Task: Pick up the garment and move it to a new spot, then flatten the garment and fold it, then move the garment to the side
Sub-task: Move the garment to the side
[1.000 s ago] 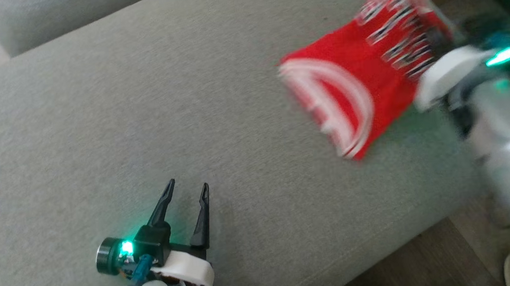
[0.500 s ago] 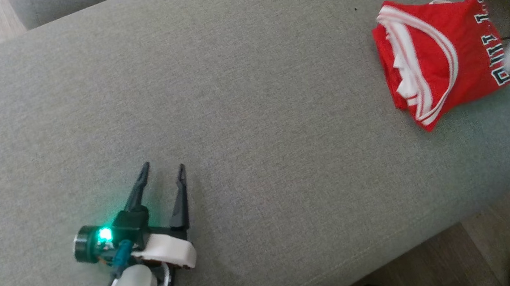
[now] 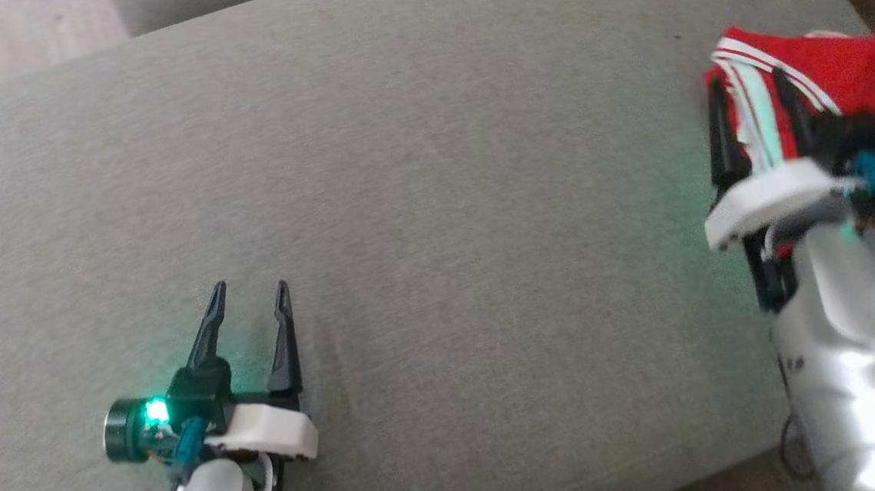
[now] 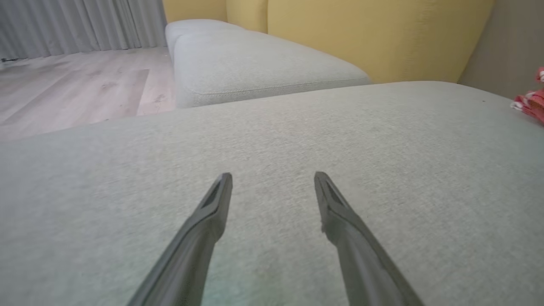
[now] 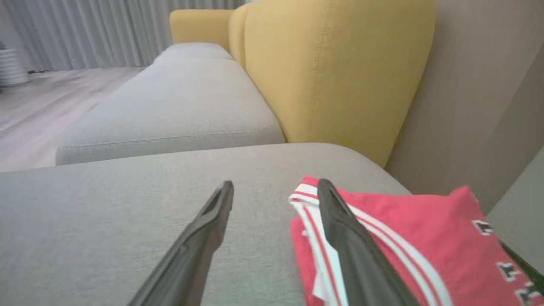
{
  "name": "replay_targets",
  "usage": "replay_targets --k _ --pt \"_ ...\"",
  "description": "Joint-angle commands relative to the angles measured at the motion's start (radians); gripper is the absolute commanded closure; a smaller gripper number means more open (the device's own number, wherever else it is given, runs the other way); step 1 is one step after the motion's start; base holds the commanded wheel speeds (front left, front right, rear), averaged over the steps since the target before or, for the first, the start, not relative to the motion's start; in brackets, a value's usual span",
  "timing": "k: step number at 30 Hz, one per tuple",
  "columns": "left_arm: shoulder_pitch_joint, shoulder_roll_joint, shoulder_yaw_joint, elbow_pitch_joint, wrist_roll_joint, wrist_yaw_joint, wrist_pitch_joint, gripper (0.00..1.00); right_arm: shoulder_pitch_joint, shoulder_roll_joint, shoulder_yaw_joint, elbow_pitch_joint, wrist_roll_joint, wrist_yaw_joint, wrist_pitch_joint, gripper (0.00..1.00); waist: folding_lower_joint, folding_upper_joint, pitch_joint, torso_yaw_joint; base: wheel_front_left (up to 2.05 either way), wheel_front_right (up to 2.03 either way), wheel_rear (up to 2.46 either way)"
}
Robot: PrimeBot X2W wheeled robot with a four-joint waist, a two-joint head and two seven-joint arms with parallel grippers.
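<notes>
The garment (image 3: 841, 71) is a red jersey with white stripes and dark lettering, lying folded at the far right end of the grey cushion (image 3: 432, 161). My right gripper (image 3: 746, 81) is open above its left edge. In the right wrist view the garment (image 5: 408, 238) lies under the right finger, the left finger stands over bare cushion, and the right gripper (image 5: 276, 183) holds nothing. My left gripper (image 3: 249, 289) is open and empty low over the cushion at the lower left. The left wrist view has the left gripper (image 4: 273, 176) in front and the garment (image 4: 531, 102) at its right edge.
A second grey seat (image 4: 255, 63) adjoins the cushion at the far side, with a yellow backrest (image 5: 340, 63) behind it. Wooden floor (image 4: 63, 93) lies beyond on the left. A brown wall (image 5: 476, 106) stands close behind the garment.
My right gripper carried the garment to the right, opened and let it go; the garment now lies on the cushion's right end. The head camera shifted; the left gripper stayed open.
</notes>
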Motion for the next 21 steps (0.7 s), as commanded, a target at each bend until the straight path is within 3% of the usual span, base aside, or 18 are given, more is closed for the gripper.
replay_targets --k 1,10,21 --pt "0.008 0.003 0.036 -0.034 -0.003 0.011 -0.006 0.0 0.022 0.012 0.034 -0.052 0.02 -0.001 -0.011 0.0 0.0 0.0 -0.017 0.045 0.0 0.0 0.0" --pt "0.033 0.003 0.055 -0.046 -0.01 0.03 -0.006 0.0 0.178 0.015 0.125 -0.118 0.157 -0.001 -0.011 0.0 0.0 0.0 -0.047 0.148 0.0 0.0 0.0" --pt "0.071 0.003 0.097 -0.041 -0.042 0.043 -0.006 0.0 0.249 0.016 0.17 -0.145 0.187 -0.001 -0.011 0.0 0.0 0.0 -0.125 0.224 0.0 0.0 0.0"
